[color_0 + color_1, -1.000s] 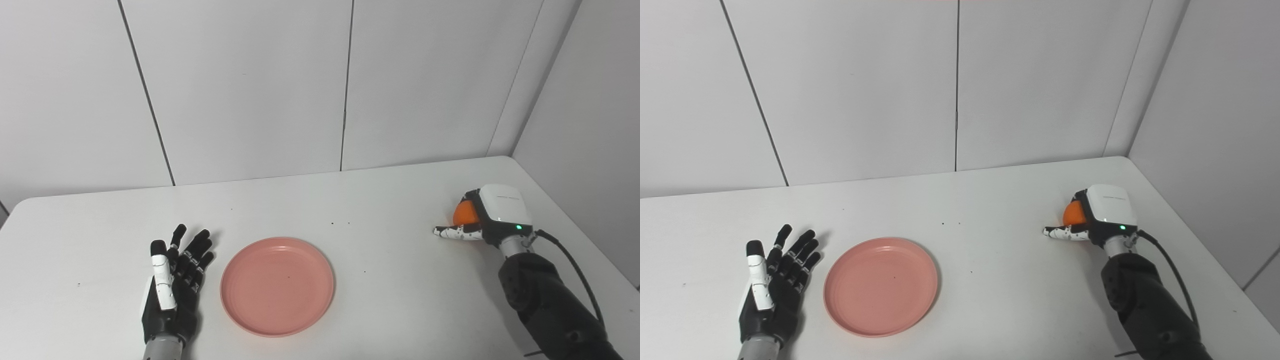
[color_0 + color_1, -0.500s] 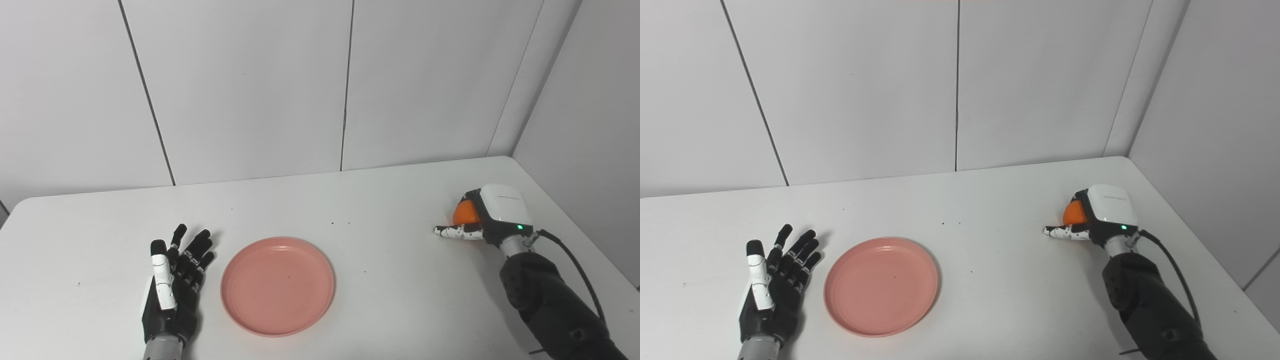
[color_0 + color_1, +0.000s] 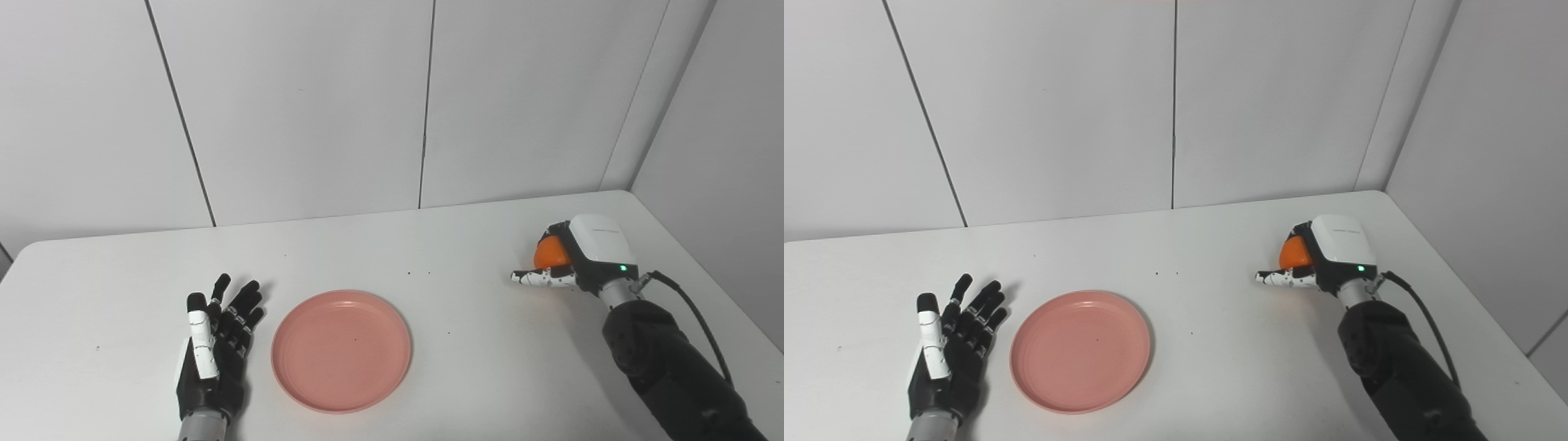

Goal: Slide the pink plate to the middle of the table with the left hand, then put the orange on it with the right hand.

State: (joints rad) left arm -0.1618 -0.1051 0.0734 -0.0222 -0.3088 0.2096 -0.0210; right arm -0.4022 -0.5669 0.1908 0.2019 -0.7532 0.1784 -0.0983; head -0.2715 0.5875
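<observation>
The pink plate (image 3: 341, 349) lies flat on the white table, a little left of centre near the front. My left hand (image 3: 214, 349) rests on edge just left of the plate, open, fingers spread, not touching it. Far to the right, my right hand (image 3: 579, 260) is shut on the orange (image 3: 550, 252), held a little above the tabletop; only part of the fruit shows between the fingers and the white hand shell. The same orange (image 3: 1294, 252) and plate (image 3: 1080, 350) show in the right eye view.
The white table (image 3: 429, 245) ends at grey wall panels behind and a wall corner on the right. A black cable (image 3: 698, 318) runs along my right forearm. A few dark specks dot the tabletop between plate and orange.
My right hand has lifted the orange slightly and carried it left, toward the plate. The left hand and the plate have stayed where they were.
</observation>
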